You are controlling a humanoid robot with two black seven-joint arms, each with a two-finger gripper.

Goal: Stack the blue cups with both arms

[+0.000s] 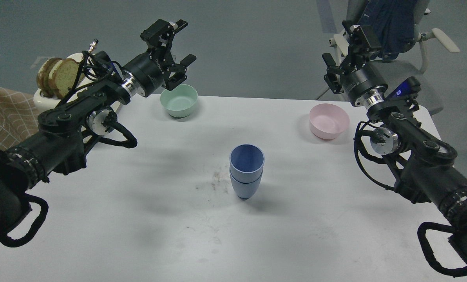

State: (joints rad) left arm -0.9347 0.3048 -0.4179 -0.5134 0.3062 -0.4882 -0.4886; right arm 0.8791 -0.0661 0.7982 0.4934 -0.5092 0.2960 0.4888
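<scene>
Toaster (41, 102) with bread slices (57, 76) at far left edge. Left gripper (182, 45) raised above green bowl (178, 100), fingers spread, empty. Blue cups (246, 171) nested upright, one inside the other, mid-table (139, 219), well apart from both grippers. Pink bowl (329, 121) at right rear. Right gripper (338, 49) aloft beyond table edge, fingers spread, empty.

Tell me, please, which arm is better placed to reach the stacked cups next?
Neither clearly: the cups stand nested mid-table, roughly midway between the open, raised left gripper and right gripper. Left seems marginally nearer.
</scene>
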